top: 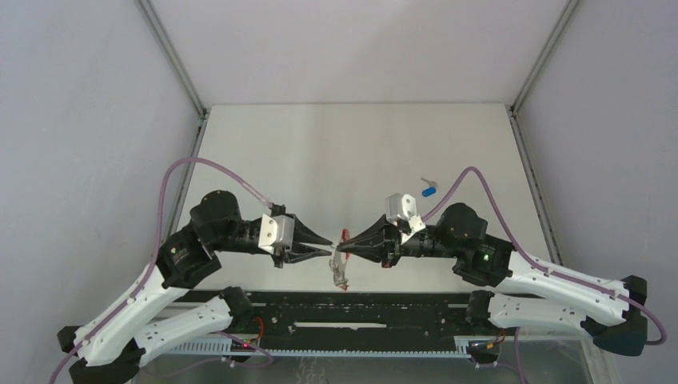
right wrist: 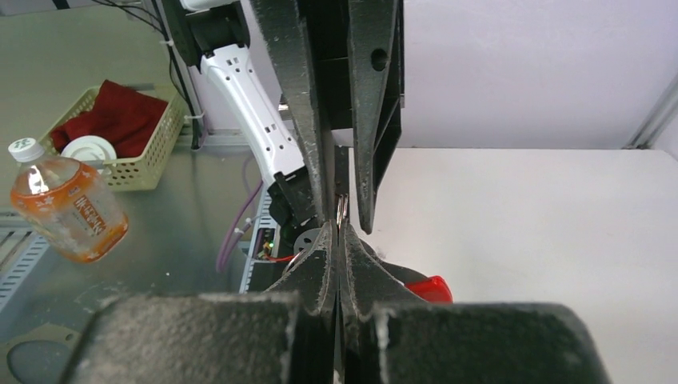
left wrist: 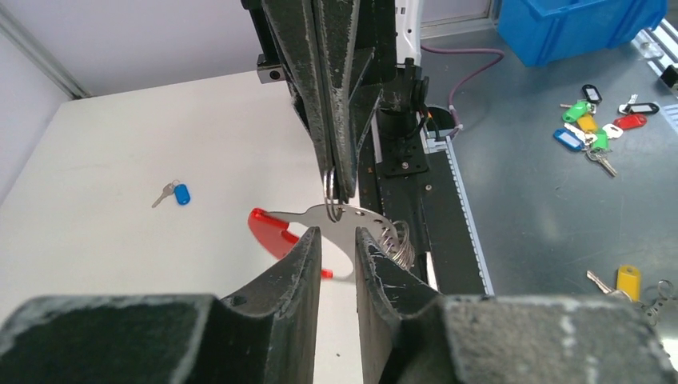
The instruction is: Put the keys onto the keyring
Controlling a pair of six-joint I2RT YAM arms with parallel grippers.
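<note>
So both arms meet nose to nose over the near edge of the table point(top: 360, 152), and the keyring point(left wrist: 396, 240) hangs in the air between them instead of lying on the table. The right claw point(left wrist: 336, 188) is clenched tight on one small silver ring point(left wrist: 329, 190) of the bundle. You can see the loop poking out either side of its tips in the left wrist view. A flat silver bit and a red plastic piece point(left wrist: 268, 232) stick out sideways from there. I honestly can't tell if that red part is the ring's band or the red key tag.

The left claw point(left wrist: 337, 244) has its fingers a little apart, with some of the metal sitting in the gap. I can't say if it's actually pinching anything.

The blue-tagged key point(top: 429, 190) lies by itself on the table, well away from the claws, on the far right side.
</note>
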